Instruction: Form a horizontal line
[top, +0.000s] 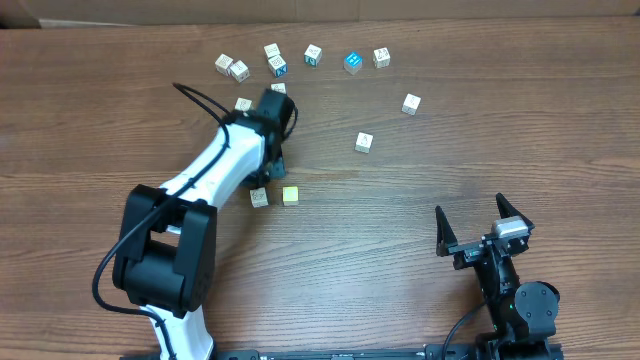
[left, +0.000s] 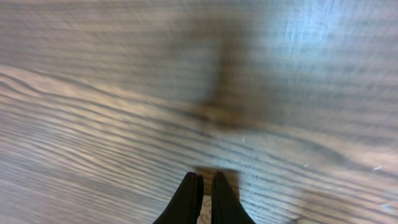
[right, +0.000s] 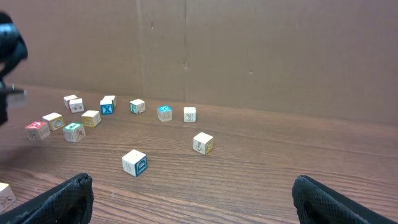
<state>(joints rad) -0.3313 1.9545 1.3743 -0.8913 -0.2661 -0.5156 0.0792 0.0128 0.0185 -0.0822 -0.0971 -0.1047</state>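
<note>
My left gripper (left: 207, 194), pressed together (right gripper (top: 483, 228) spread wide), hangs mid-table beside the white cube (top: 259, 197) and pale yellow cube (top: 290, 194).

The desk (top: 500, 130) is brown wood with dark, streaky grain. One cube is pale yellow (top: 290, 195), and the off-white cube (top: 259, 197) has a faint tan print. The blue cube (right: 107, 108) carries a white X. The red-faced cube (right: 36, 129) has pale sides. Another cube (top: 352, 62) is bright blue with white marks. The left arm (top: 215, 165) is white with black joints, and the left end effector (left: 207, 180) is black. The wall (right: 249, 50) is plain tan cardboard.
</note>
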